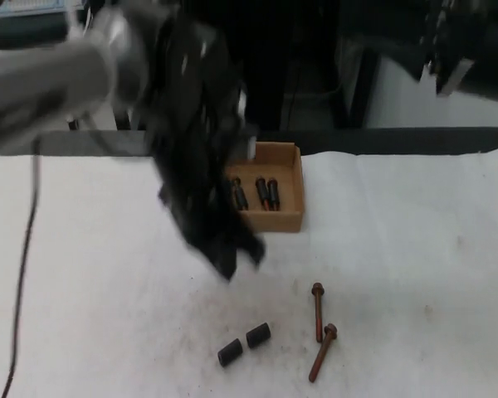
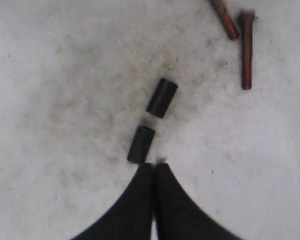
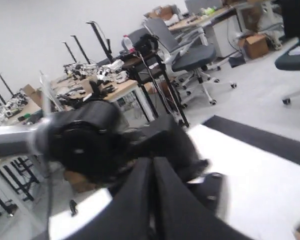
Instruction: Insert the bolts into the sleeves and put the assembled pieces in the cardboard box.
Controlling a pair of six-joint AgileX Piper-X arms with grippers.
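- Surface: white-covered table, smudged grey on the near side of the cardboard box; an office room with desks and chairs lies behind.
- Left arm: hangs over the table beside the box, partly hiding its left wall.
- Cardboard box: open-topped, holding three assembled pieces.
- Left gripper: fingers pressed together, holding nothing, tips just short of the nearest sleeve. Risk: if it descends without first spreading, it would shove the sleeve instead of straddling it.
- Right gripper: fingers pressed together, empty, raised well clear of the box.
- Bolts: two, loose, on the near side of the box, right of the sleeves and close together; I cannot tell whether they touch. Risk: lifting one may drag the other.
- Sleeves: two, black, lying almost end to end on the near side of the box. Risk: a cylinder on its side may roll when nudged, and a finger could knock the neighbour.
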